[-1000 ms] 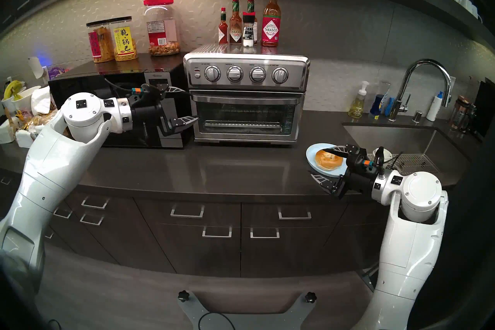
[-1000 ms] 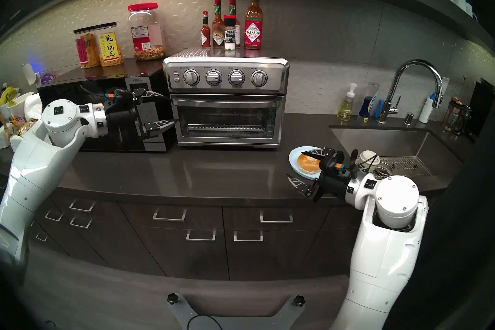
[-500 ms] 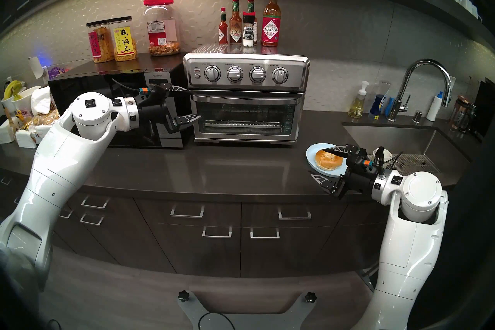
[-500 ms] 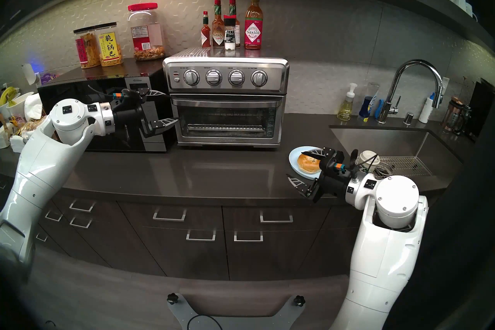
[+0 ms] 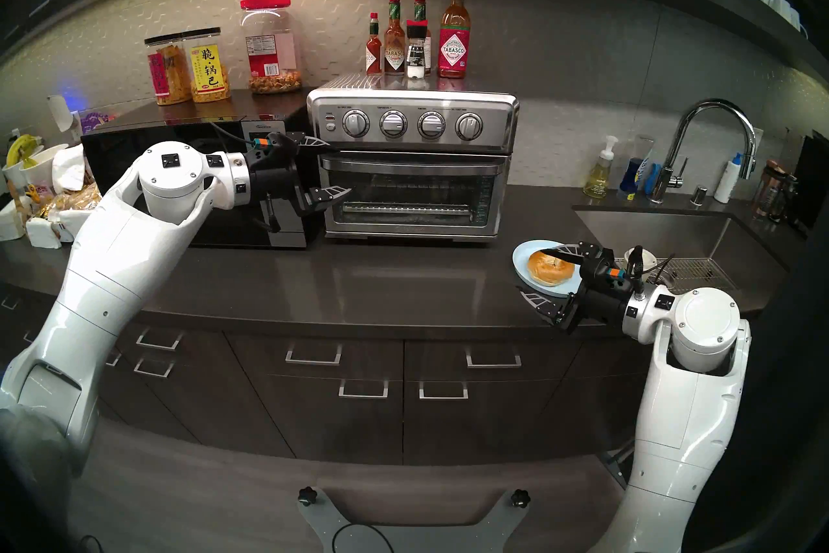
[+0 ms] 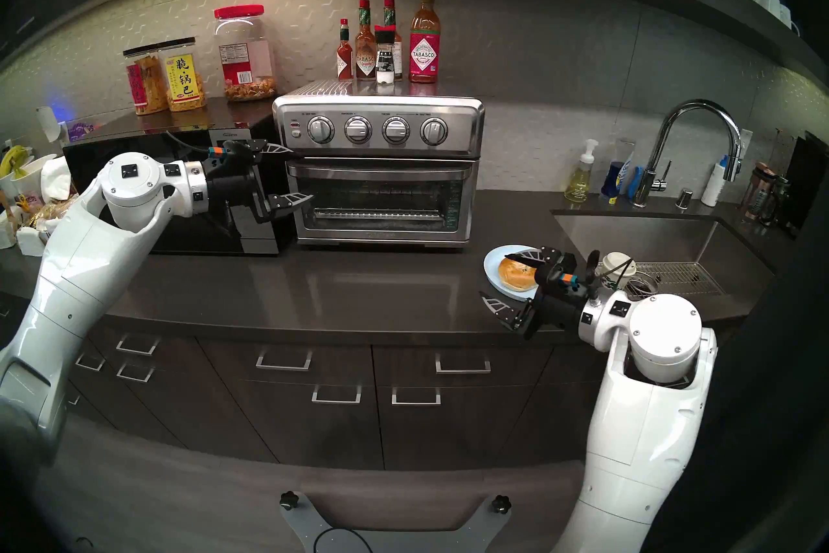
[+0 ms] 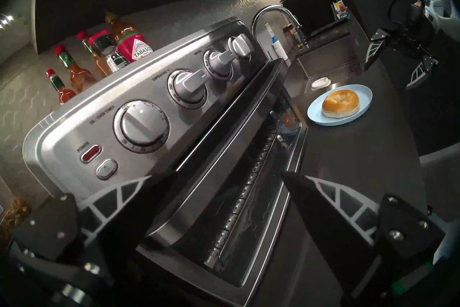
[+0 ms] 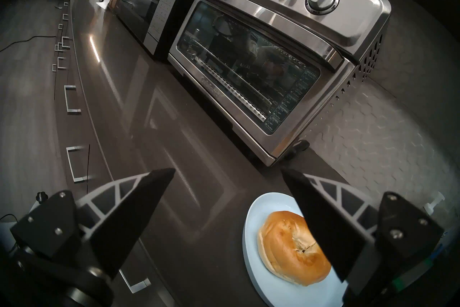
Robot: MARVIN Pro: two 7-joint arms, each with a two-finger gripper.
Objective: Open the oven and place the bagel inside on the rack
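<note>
Left claw (image 5: 334,168) now further right than a second ago: then level with the black microwave (image 5: 193,188), now across onto the left end of the oven (image 5: 412,161). Spread wide, nothing held. Upper finger lying just above the left end of the door handle (image 5: 412,167), lower finger in front of the glass below it. From the left wrist view, handle bar running between the two fingers, one on each side; contact not certain, no squeeze yet.

Door shut, upright. Rack (image 5: 406,208) visible behind the glass, low in the cavity, bare.

Right claw (image 5: 545,276) unchanged over that second: wide, empty, hovering at the blue plate (image 5: 522,265). One finger crossing over the bagel (image 5: 549,267), the other out past the near rim of the plate, over the desk (image 5: 359,283). Bagel lying flat on the plate, well right of the oven, near the sink (image 5: 673,233). Whether the upper finger touches the bagel: cannot tell.

Meaning for the task: approach to the handle nearly finished, opening itself not begun. Probably next: close on the bar, pull outward and down. Slip risk, since the grip sits at the very end of the handle. Bagel pickup likely waiting on the open door.
</note>
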